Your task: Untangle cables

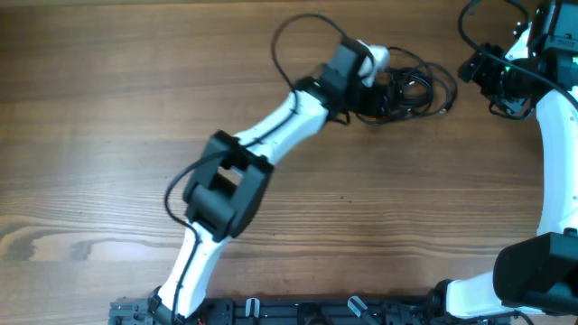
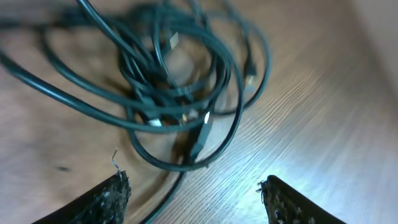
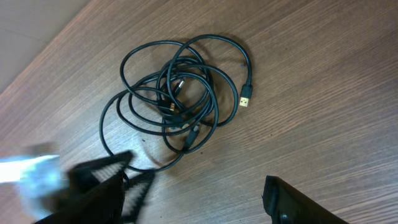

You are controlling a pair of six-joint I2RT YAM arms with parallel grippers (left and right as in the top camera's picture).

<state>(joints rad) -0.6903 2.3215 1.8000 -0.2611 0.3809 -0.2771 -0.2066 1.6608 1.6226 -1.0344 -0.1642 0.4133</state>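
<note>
Left wrist camera shows the left gripper [image 2: 193,183] with its two fingers [image 2: 102,199] standing apart, and nothing is held between them. The cables [image 2: 180,93] lie just ahead of the fingertips as one tangled bundle of thin dark cords on the wooden table [image 2: 323,124]. One cord comes out of the bundle and runs back into the gap, closer to the finger on the picture's left side. Whether it touches this finger I cannot tell, because the picture is blurred. Small plug ends are seen in the middle of the knot.

From the right wrist camera, the right gripper [image 3: 199,174] is spread apart too and holds nothing. The bundle lies farther ahead of it, not touching its fingers, with several loops lying over each other. One gold-coloured plug [image 3: 244,101] sticks out on the side of the finger seen at the picture's right.

From overhead, the bundle is between the two grippers, right at the tip of the left one and apart from the right one.
</note>
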